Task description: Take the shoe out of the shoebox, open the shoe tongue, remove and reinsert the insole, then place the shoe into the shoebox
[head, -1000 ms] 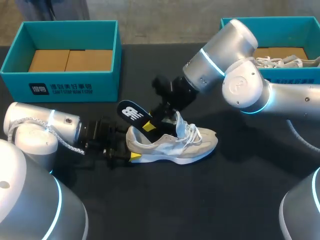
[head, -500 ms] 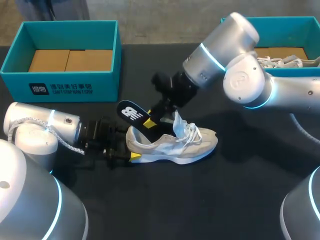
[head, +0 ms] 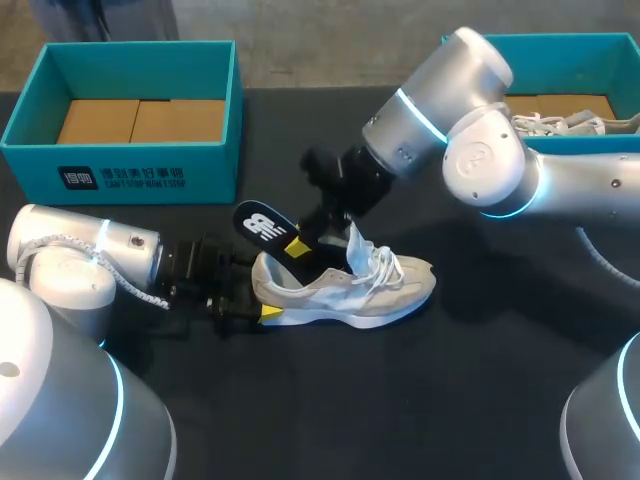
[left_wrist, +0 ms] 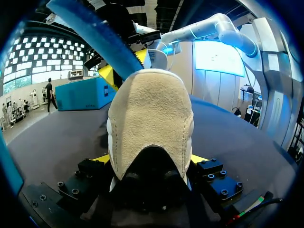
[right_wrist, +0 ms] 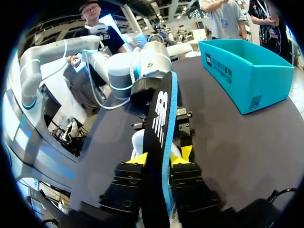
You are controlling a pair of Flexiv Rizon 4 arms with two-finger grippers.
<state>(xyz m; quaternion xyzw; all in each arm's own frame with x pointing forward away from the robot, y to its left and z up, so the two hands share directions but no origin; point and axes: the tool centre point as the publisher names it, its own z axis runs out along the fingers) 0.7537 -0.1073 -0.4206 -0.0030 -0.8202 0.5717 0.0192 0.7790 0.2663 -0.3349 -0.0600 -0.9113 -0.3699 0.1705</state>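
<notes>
We find the shoe [head: 345, 290] on its sole mid-bench [head: 450, 400], toe toward 3 o'clock, heel toward 9. Left gripper [head: 262, 297] clamped on the heel from both sides. Right gripper [head: 298, 248] pinching the insole [head: 262, 224], which slants out of the collar toward 10 o'clock; we cannot see its lower end. Tongue [head: 353, 243] stands up. Teal shoebox [head: 150, 178] well apart at 10 o'clock. We judge the insole step is in hand. To do it well: keep the heel pinned, move the insole along the shoe's length, flat, untwisted, clear of the tongue and laces [head: 385, 268].
</notes>
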